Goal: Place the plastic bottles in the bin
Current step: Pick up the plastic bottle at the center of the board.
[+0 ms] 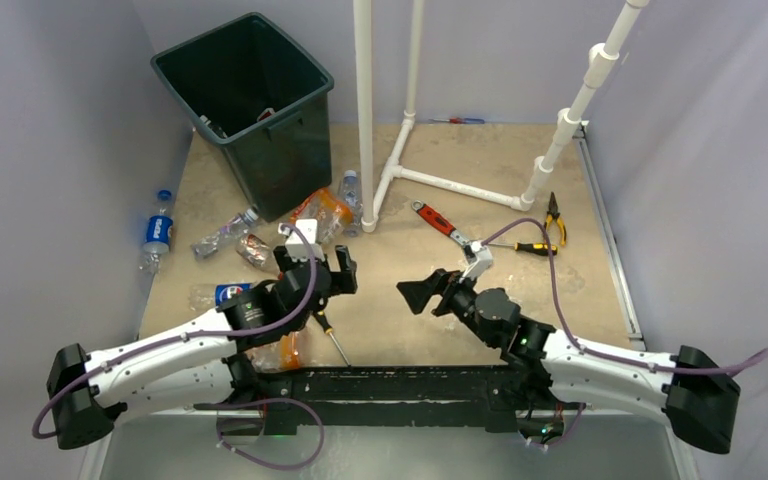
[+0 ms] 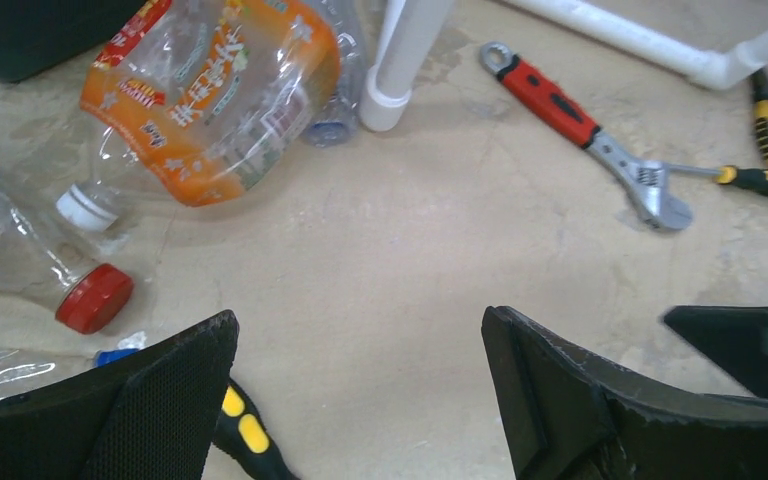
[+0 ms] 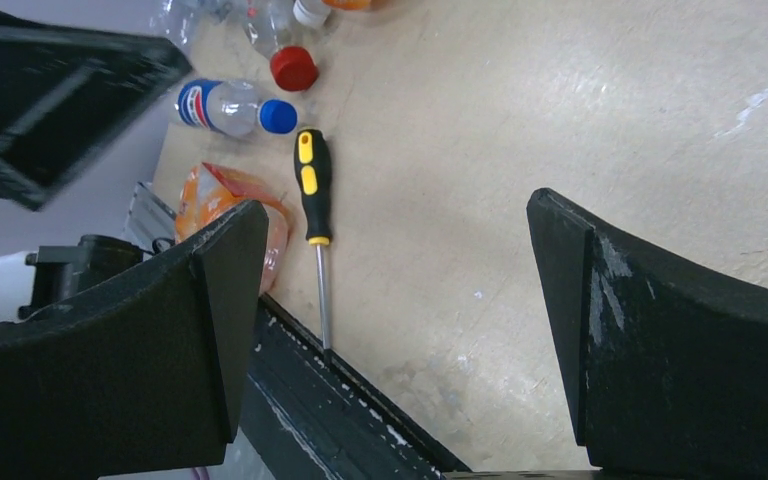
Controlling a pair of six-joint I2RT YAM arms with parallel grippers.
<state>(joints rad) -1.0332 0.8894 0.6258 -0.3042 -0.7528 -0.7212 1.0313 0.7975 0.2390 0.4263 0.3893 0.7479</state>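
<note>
The dark green bin (image 1: pixel 280 160) stands at the back left. Several crushed plastic bottles lie in front of it: an orange-label one (image 1: pixel 322 215) (image 2: pixel 210 100), a red-cap one (image 1: pixel 257 252) (image 2: pixel 20 260), a Pepsi one (image 1: pixel 222 294) (image 3: pixel 225 107), another Pepsi one (image 1: pixel 158 232) at the far left, and an orange one (image 1: pixel 285 352) (image 3: pixel 230 195) under my left arm. My left gripper (image 1: pixel 318 266) (image 2: pixel 358 318) is open and empty over bare board, just near of the orange-label bottle. My right gripper (image 1: pixel 432 288) (image 3: pixel 395 205) is open and empty at mid-table.
A black-and-yellow screwdriver (image 1: pixel 332 338) (image 3: pixel 310 190) lies by my left gripper. A red wrench (image 1: pixel 440 222) (image 2: pixel 580 130), pliers (image 1: pixel 555 215) and a second screwdriver (image 1: pixel 525 247) lie to the right. A white pipe frame (image 1: pixel 365 110) stands beside the bin.
</note>
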